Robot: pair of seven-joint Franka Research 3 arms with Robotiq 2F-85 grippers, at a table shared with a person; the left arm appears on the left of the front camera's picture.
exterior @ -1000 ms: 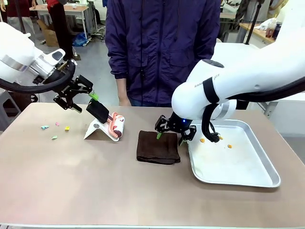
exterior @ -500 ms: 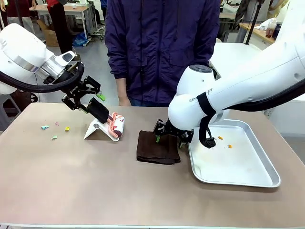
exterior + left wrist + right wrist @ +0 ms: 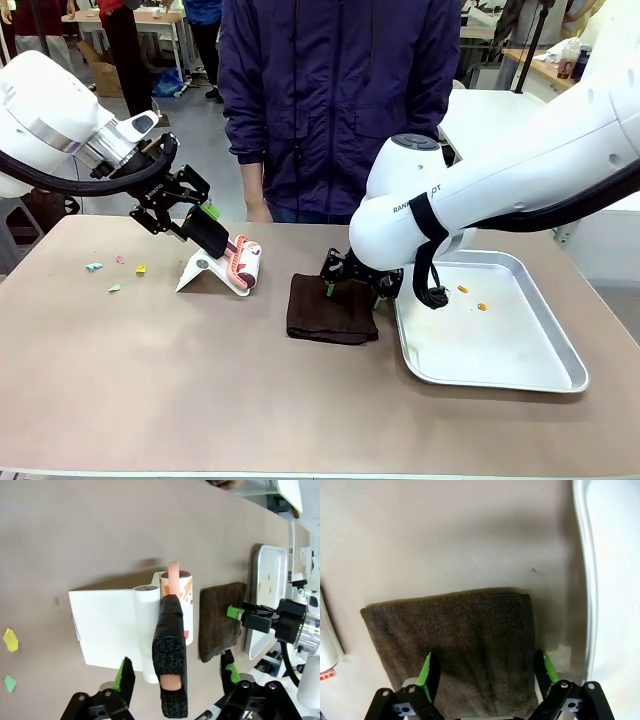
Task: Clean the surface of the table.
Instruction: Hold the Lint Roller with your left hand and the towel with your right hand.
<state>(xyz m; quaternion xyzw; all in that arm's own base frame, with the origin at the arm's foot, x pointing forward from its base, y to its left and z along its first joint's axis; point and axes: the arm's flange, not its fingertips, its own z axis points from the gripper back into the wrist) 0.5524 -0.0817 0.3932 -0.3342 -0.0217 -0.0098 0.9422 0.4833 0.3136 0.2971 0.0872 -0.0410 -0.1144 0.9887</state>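
The large rectangular desk [image 3: 180, 390] fills the lower part of the front view, running from the robot's near side to a person in a dark blue jacket [image 3: 340, 100] standing at its far edge. Its top is smooth, matte and brownish-beige, with a thin pale rim along the near edge. Small coloured paper scraps [image 3: 113, 288] lie on its left part. Near the middle sits a lint roller with a black handle [image 3: 228, 250] on a white wedge-shaped stand [image 3: 203, 272]. To the right of that lies a folded dark brown cloth [image 3: 331, 308], just beside a shiny silver rectangular tray [image 3: 500, 355] holding a few orange crumbs [image 3: 462, 289].

The left tool [image 3: 175, 666] is spread, with one green-padded finger on each side of the roller's black handle and clear of it. The right tool [image 3: 485, 667] is also spread, its fingers low over the brown cloth, one near its right edge and the other well in from the left edge.
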